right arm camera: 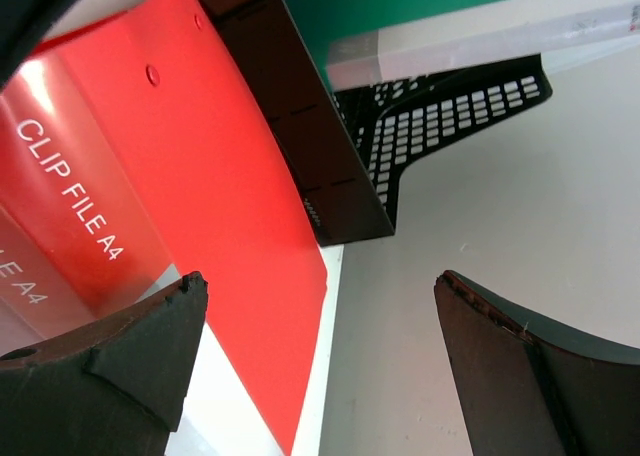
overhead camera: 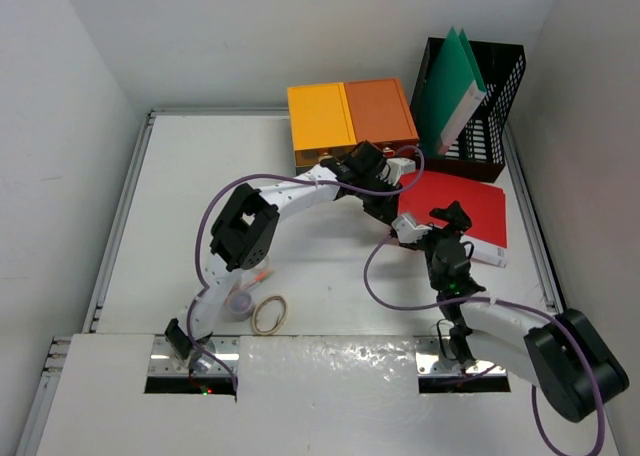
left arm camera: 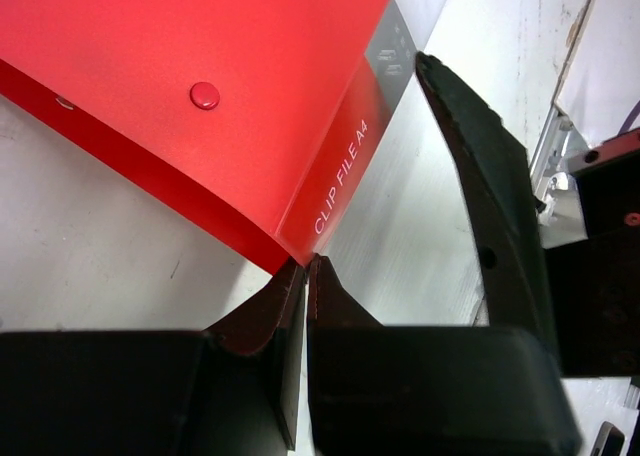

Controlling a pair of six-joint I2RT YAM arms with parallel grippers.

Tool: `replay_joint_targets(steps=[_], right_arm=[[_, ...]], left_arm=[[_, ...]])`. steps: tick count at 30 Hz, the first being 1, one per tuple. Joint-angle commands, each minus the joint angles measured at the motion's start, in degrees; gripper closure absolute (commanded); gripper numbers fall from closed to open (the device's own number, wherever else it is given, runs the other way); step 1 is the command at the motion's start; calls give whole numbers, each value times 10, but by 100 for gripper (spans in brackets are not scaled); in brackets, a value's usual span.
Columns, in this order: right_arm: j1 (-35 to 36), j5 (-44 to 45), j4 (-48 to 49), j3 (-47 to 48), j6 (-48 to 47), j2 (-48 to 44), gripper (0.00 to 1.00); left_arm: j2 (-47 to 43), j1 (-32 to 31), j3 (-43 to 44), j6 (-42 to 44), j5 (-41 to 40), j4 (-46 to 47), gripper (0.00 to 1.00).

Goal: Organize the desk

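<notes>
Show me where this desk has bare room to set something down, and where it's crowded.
Bare: the far-left stretch of the white rectangular desk, between its grey rim and the left arm; also the middle, beyond the beige tape roll. Crowded: the far-right corner, where orange-yellow drawer box, black mesh rack and red clip file cluster.

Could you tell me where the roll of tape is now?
In the top view, the tape roll lies on the desk's near left, beside the left arm's base.
</notes>
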Motion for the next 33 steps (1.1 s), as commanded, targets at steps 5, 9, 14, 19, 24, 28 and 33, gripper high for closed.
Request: replay_joint_targets(steps=[5,9,14,19,24,28,33], right_arm=[[27,-41,-143,-42,34,-115,8],[28,-93,-286,33,79,-187,8],[28,-172,-602,159,151,-144,7],[28,-122,-523,101,131,-183,6],[28,-62,-291,25,97,-143,6],[33,-26,-194,-12,56,-79,6],[33,55,14,-68,-22,-6,5]], left_arm=[[13,8,54,21,-23,14,100],[23,11,66,18,-26,14,100],[31,14,81,19,-27,13,100],[30,14,73,17,-26,20,100],[29,14,73,14,-30,27,100],[26,14,76,19,-35,27,100],[23,13,71,21,-29,25,100]])
